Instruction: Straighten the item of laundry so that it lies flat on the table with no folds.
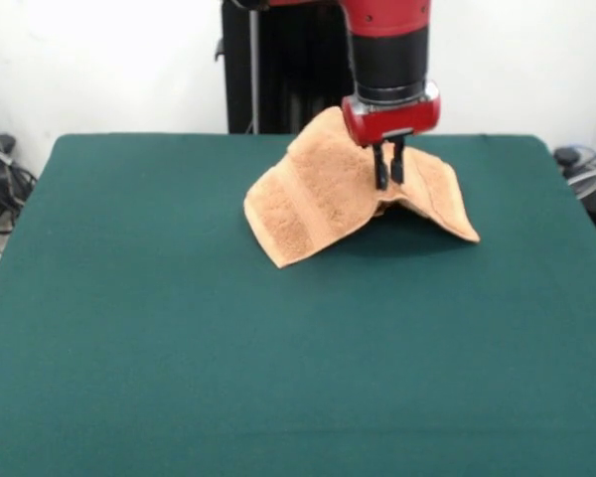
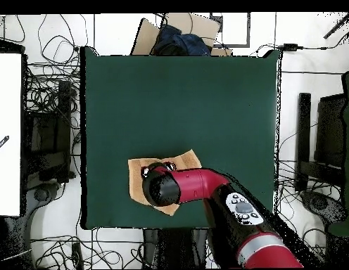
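A: The gripper is raised above the table at the middle of the towel's edge nearest the front camera, fingers nearly together and pinching a ridge of cloth. It's tented up off the table.

B: Where is it on the table?

A: Far side from the front camera, a bit right of centre. Overhead, the arm covers most of the towel, near the table's edge by the robot's base.

B: The risk?

A: It's a mid-edge pinch, so any pull likely drags the whole towel along, folds intact. A thin grip on terry could also slip, dropping it bunched, or a sideways pull could flip a corner under.
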Robot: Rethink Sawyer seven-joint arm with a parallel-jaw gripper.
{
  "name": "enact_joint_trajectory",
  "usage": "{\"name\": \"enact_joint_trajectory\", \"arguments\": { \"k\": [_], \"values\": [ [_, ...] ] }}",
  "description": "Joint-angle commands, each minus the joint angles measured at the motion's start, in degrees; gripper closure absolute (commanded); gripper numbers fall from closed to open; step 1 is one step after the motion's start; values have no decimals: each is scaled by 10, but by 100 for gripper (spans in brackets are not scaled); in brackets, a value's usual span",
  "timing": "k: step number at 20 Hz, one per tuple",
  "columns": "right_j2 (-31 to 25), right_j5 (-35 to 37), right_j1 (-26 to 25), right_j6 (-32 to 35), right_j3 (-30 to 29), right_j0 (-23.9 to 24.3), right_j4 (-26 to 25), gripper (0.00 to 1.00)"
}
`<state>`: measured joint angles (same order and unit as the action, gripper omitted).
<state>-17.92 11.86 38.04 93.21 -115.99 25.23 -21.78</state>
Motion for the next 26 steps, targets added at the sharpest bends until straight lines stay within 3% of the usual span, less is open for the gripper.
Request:
{"name": "enact_joint_trajectory", "arguments": {
  "k": [1,8,14,26],
  "values": [
    [-52,93,6,20,86,-23,32,100],
    [-44,110,-20,18,125,-33,18,100],
    [-24,171,-15,32,148,-54,27,100],
    [-23,216,-70,37,249,-78,31,100]
  ]
}}
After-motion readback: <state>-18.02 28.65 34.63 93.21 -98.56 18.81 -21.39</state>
